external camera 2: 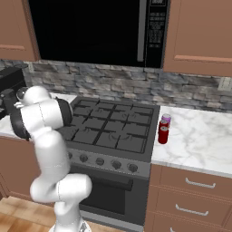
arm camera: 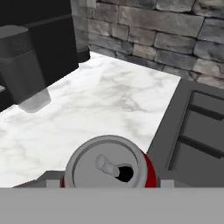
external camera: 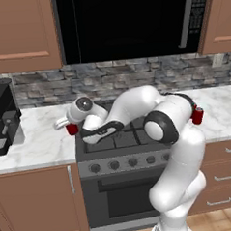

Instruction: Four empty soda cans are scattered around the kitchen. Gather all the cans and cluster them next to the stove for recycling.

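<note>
Red can [arm camera: 107, 165]: right at the end effector [external camera: 68, 126], between its fingers, silvery top up, above the marble counter [arm camera: 92, 109] just beside the stove [external camera: 124, 141].
End effector: clamped on red can.
Writing: none legible.
Nearby: black coffee machine [arm camera: 33, 57] beyond; two more cans [external camera 2: 164, 129] across the stove.

Red can [arm camera: 107, 168] topped in silver on white grey-veined marble counter [arm camera: 87, 109], dark grey stove [external camera 2: 108, 131] fitted with black grates, red can [external camera 2: 163, 135] and purple-pink can [external camera 2: 166, 119] right of stove, black microwave [external camera: 131, 22], brown cabinets [external camera: 20, 31], mottled grey stone backsplash [external camera: 115, 78], black coffee machine [external camera: 2, 119] left of stove.
</note>
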